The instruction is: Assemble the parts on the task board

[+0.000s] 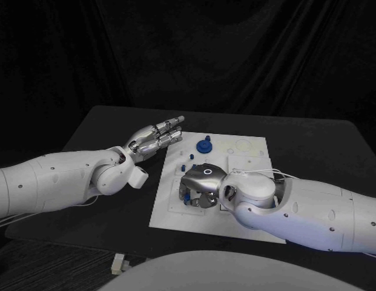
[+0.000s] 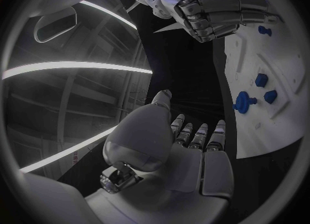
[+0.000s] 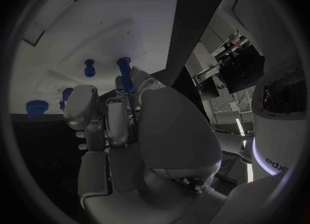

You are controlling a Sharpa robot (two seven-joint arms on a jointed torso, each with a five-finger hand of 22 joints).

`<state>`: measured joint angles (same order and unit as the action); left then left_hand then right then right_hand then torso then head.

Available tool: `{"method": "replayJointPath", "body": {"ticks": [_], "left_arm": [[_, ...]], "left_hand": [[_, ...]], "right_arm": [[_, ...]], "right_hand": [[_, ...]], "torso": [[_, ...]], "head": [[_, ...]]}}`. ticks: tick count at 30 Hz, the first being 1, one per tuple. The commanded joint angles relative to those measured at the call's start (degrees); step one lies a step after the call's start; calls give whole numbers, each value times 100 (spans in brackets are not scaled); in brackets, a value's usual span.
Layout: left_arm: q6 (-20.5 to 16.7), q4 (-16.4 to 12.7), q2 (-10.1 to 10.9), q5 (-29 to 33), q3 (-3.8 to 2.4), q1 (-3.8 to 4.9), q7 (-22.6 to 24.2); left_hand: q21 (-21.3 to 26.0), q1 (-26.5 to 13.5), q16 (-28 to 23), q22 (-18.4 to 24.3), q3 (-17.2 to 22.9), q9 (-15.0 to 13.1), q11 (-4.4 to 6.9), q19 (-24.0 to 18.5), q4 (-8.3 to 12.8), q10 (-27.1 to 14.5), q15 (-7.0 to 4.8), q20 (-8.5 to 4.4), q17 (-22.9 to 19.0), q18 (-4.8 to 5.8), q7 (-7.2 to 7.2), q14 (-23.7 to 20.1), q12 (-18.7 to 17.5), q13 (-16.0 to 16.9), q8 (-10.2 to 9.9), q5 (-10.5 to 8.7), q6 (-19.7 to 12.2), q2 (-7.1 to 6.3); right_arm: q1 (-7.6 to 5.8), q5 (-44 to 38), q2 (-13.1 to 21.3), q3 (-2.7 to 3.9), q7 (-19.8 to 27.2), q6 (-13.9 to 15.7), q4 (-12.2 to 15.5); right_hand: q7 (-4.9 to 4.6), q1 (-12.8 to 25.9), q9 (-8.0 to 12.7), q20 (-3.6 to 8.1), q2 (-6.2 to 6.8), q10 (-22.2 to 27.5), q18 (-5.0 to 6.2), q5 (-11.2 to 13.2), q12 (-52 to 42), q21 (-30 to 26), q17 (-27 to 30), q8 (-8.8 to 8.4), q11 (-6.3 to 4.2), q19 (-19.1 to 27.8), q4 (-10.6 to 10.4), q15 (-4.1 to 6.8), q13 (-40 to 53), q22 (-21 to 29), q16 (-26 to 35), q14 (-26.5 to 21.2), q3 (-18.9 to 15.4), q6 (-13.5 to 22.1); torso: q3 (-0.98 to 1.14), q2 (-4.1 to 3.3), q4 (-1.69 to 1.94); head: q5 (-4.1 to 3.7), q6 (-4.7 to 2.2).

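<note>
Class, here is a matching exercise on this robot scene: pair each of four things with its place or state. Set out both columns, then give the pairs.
Things:
1. left hand
2. right hand
3. round blue part
4. task board

Places or states:
A. white, lying in the middle of the table
B. holds a blue peg over the board
C. holds nothing, at the board's far left corner
D. stands on the board's far end

Pairs: 1-C, 2-B, 3-D, 4-A

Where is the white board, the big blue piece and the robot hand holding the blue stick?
White board (image 1: 249, 147), head view, bare far corner.
Big blue piece (image 1: 204, 145), head view, its round top.
Right robot hand (image 3: 123, 126), right wrist view, middle of hand.
Blue stick (image 3: 126, 77), right wrist view, its shaft.
</note>
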<state>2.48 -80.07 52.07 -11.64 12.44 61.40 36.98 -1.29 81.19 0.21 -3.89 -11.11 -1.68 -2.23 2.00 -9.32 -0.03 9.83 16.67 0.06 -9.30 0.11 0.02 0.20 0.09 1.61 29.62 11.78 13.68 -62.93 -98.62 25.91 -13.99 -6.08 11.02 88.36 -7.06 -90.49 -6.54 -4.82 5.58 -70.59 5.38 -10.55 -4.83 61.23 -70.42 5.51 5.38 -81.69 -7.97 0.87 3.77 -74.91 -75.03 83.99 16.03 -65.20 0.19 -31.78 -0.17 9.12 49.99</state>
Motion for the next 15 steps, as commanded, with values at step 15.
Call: {"method": "replayJointPath", "body": {"ticks": [15], "left_arm": [[94, 9, -22, 32, -5, -17, 26]], "left_hand": [[-6, -10, -21, -9, 12, -2, -20, 28, -9, 3, 53, 13, -6, -53, 13, -2, -20, -9, 16, 1, -24, 60]], "right_arm": [[52, -39, 15, -20, -163, -262, -19]], "right_hand": [[-96, 133, 66, -34, 118, 12, -1, 155, 119, -143, 61, -185, -109, 57, -104, -43, -8, -781, 85, 107, 6, 269]], "torso": [[0, -2, -1]], "head": [[6, 1]]}}
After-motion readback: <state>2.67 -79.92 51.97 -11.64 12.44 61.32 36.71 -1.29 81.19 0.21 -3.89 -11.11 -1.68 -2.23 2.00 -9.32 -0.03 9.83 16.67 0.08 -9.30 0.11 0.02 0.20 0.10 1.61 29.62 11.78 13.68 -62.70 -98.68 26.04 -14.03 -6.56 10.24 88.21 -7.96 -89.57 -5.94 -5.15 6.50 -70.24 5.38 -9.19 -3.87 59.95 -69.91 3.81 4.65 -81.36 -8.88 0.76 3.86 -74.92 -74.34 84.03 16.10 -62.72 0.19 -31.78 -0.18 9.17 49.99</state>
